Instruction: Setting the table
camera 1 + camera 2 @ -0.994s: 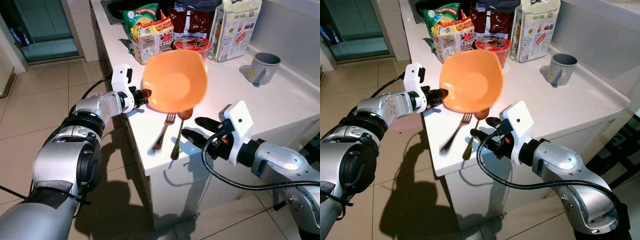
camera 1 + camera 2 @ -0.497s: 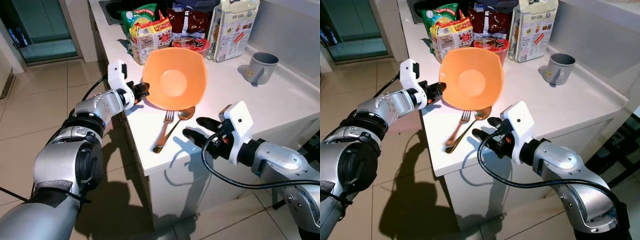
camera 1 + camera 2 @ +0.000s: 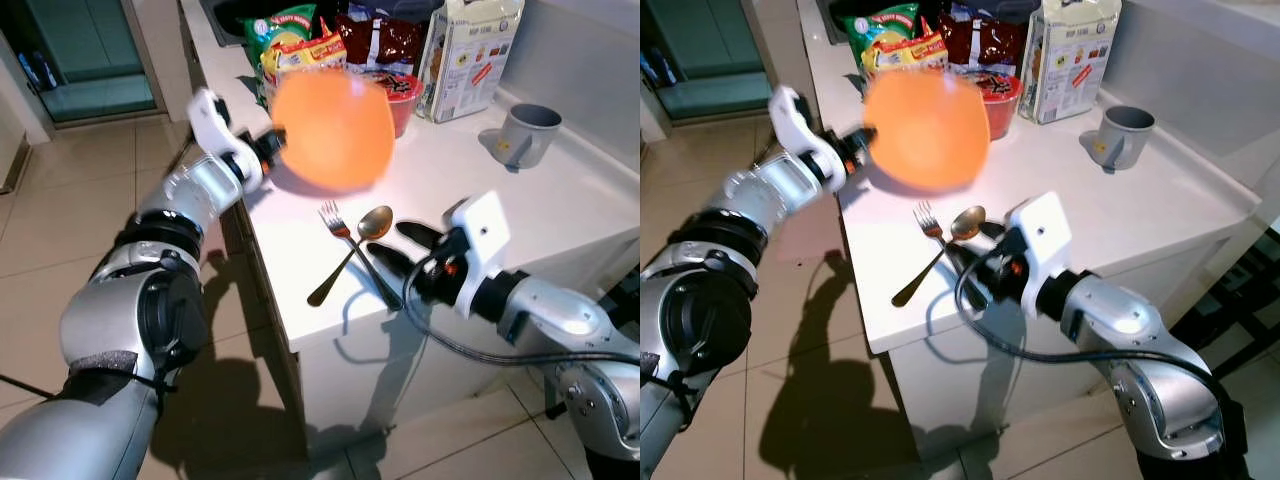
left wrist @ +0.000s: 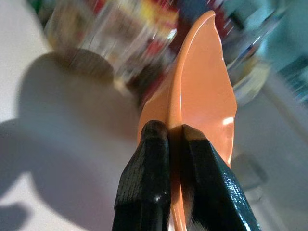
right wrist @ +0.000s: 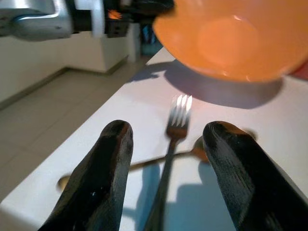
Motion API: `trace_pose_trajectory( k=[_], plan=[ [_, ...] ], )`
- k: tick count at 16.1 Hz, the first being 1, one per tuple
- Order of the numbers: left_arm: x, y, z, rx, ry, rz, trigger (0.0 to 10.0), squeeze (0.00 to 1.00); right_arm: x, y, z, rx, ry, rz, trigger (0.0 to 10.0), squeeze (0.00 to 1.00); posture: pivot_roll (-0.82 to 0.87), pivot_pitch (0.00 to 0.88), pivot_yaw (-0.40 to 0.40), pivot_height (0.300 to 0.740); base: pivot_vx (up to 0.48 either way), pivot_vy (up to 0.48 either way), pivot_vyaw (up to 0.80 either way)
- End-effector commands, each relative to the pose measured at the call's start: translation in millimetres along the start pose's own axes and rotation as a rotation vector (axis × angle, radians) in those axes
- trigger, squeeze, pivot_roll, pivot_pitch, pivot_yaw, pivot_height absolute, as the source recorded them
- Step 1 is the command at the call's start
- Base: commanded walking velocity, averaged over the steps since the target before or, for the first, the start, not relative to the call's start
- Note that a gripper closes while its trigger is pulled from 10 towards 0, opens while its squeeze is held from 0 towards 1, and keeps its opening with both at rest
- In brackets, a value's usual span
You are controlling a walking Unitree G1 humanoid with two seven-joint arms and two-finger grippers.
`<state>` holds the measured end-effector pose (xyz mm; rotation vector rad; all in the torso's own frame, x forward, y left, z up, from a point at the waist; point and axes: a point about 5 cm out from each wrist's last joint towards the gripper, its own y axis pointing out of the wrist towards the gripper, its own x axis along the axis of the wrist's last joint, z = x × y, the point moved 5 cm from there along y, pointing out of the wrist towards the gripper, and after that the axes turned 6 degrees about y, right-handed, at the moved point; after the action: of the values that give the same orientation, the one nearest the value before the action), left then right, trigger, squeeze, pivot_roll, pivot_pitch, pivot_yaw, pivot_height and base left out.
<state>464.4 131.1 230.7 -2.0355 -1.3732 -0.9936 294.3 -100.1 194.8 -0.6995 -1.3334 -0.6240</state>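
An orange bowl (image 3: 330, 130) hangs tilted above the white counter (image 3: 470, 200), blurred, its inside towards me. My left gripper (image 3: 268, 150) is shut on the bowl's rim (image 4: 202, 86), one finger on each side. Below it a fork (image 3: 355, 250) and a gold spoon (image 3: 372, 224) lie crossed on the counter. The fork's handle points at my right gripper (image 3: 402, 250), which is open. In the right wrist view the fork (image 5: 175, 125) lies between the two fingers (image 5: 103, 168), and the spoon's handle crosses under it.
Food packets (image 3: 300, 55), a red noodle cup (image 3: 402, 90) and a tall white box (image 3: 470, 50) crowd the counter's far end. A grey mug (image 3: 525, 135) stands at the right. The counter's front edge runs just below the cutlery; tiled floor (image 3: 80, 200) lies to the left.
The left gripper swung the bowl up and back, tilting it. The fork turned so its handle points right. My right gripper barely moved.
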Motion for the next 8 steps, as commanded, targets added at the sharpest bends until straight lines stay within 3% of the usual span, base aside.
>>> trace_pose_trajectory(
  k=[1, 5, 7, 8],
  plan=[
    [33.5, -0.4, -16.7, -0.055, -0.011, -0.127, 0.0, 0.00, 8.5, 1.0, -6.6, -0.034, -0.003, -0.042, 10.0, 0.00, -0.05, 0.000, 0.029, 0.740, 0.000, 0.000, 0.00],
    [29.4, -3.9, -14.0, -0.059, -0.011, -0.138, 0.0, 0.00, 14.6, 4.9, -9.5, -0.060, 0.007, -0.084, 10.0, 0.00, -0.05, 0.000, 0.039, 0.740, 0.000, 0.000, 0.00],
    [42.5, -14.2, -8.5, -0.038, -0.020, -0.216, 0.0, 0.00, 24.1, 2.2, -18.5, -0.129, 0.024, -0.150, 10.0, 0.00, -0.06, 0.000, 0.054, 0.740, 0.000, 0.000, 0.00],
    [54.2, -25.4, -7.9, -0.021, 0.068, -0.285, 0.0, 0.00, 31.8, -1.5, -26.3, -0.192, 0.055, -0.207, 10.0, 0.00, -0.06, 0.000, 0.055, 0.740, 0.000, 0.000, 0.00]
  ],
)
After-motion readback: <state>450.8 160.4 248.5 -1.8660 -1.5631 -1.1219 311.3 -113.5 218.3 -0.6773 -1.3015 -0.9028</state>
